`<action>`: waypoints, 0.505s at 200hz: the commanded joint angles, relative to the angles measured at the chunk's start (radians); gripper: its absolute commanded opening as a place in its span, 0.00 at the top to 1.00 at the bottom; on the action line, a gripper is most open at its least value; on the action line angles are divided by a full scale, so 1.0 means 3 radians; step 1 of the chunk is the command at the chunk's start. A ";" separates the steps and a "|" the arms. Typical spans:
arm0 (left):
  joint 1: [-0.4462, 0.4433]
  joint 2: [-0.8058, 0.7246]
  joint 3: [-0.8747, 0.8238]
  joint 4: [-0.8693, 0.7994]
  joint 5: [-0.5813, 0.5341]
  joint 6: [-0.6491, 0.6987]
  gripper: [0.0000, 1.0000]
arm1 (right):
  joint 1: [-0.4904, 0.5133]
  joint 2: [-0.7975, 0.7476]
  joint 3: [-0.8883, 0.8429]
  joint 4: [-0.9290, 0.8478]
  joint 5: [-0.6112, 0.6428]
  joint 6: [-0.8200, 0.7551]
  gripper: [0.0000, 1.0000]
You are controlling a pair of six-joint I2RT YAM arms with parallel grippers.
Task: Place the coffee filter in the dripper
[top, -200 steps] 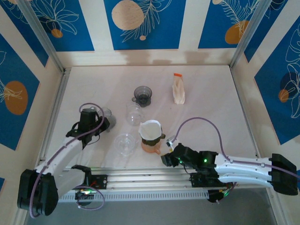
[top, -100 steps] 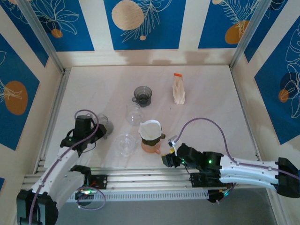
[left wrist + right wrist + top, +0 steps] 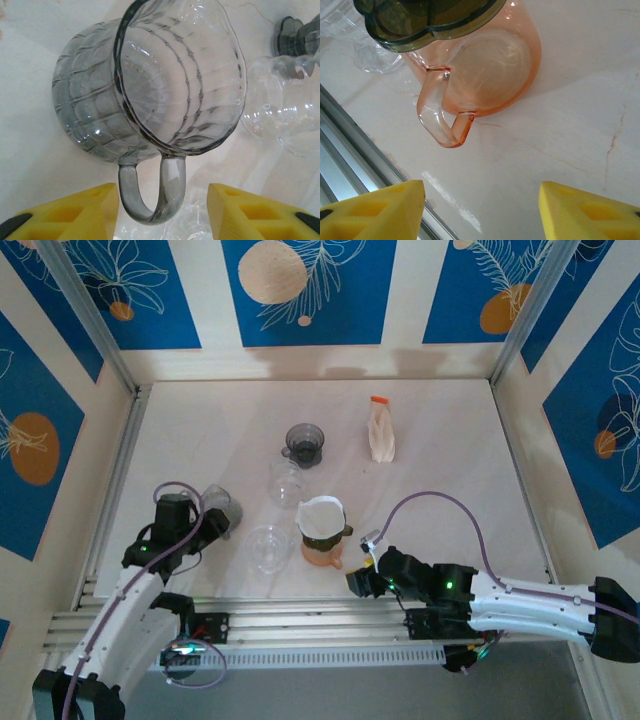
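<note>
Two sets of jaws stand apart. The left gripper (image 3: 162, 207) straddles the handle of the grey ribbed pitcher (image 3: 150, 85) without clamping it. The right gripper (image 3: 482, 210) is released and empty, just short of the handle of the orange glass server (image 3: 490, 70). The coffee filter (image 3: 321, 515) sits on top of that server, in the dark dripper (image 3: 420, 20); I judge the placing done.

My worry is that nudging the right arm forward shoves the server and tips the filter. The pitcher, upright left of the server, could tip into the clear glass (image 3: 266, 546) between them. How deep the filter sits I can't tell from above, and the right wrist camera cuts off the dripper's top.
</note>
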 commanded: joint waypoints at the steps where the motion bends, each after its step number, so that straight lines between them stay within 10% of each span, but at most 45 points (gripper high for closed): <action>1: 0.0040 -0.0088 0.0154 0.0138 0.0173 -0.0123 0.43 | 0.0029 0.0061 0.0098 0.0195 -0.0098 -0.0111 0.36; 101: 0.0037 -0.0155 0.0377 0.0329 0.0284 -0.0213 0.31 | -0.0068 0.0960 0.0238 0.0942 -0.0236 -0.0347 0.33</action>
